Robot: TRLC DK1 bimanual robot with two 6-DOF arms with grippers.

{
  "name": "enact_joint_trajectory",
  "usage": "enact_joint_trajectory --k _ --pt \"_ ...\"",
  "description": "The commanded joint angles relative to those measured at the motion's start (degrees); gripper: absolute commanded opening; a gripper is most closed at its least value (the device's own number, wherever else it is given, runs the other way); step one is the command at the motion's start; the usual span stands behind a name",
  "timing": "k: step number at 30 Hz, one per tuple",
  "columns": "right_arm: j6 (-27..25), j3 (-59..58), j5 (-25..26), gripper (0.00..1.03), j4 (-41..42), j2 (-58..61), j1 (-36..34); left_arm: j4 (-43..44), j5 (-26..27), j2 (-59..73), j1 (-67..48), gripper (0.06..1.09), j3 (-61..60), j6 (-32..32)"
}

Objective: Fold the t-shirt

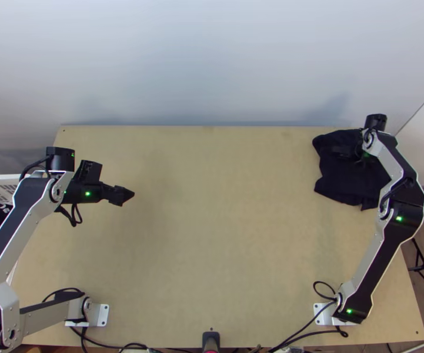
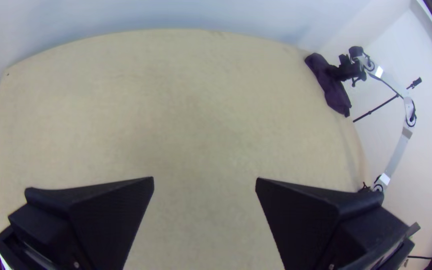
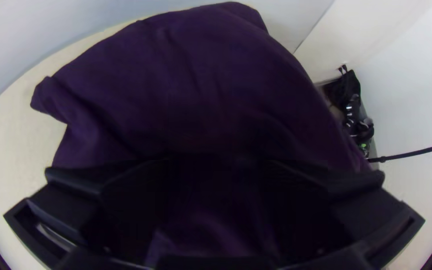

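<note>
Top view showed us the bunched t-shirt (image 1: 347,182) beneath our right gripper (image 1: 336,151); wrist views, that gripper and our left gripper (image 1: 130,195) spread.

Left arm (image 1: 15,226) and right arm (image 1: 377,265) in silver-grey and black, small green lights (image 1: 87,193), looping black cables (image 1: 323,282), drilled white mounting plates (image 1: 102,315) at seven and five o'clock, wedge-shaped black jaws

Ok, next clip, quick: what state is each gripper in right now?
Left gripper: open, holding nothing.
Right gripper: open, at the dark t-shirt.
</note>
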Motion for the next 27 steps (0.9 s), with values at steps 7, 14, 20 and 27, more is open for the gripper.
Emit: enact_joint_trajectory --k 7,14,20,27 --pt "-1.2 -1.7 -11.5 0.99 -7.1 -9.3 1.3 0.0 0.0 -0.8 -0.2 1.05 -0.1 -0.3" --pt "-3.7 -4.4 -11.5 0.99 -7.6 -18.2 1.6 0.1 0.0 -1.5 -0.2 1.05 0.1 -0.5" --pt "-4.2 -15.2 -11.5 0.95 -8.1 -34.7 2.4 1.4 -7.7 -5.2 -3.8 1.05 -1.2 -1.3" --pt "-3.2 -40.8 0.7 0.92 4.5 -61.8 9.2 8.3 -18.1 -13.2 -6.2 1.05 -6.4 -2.1"
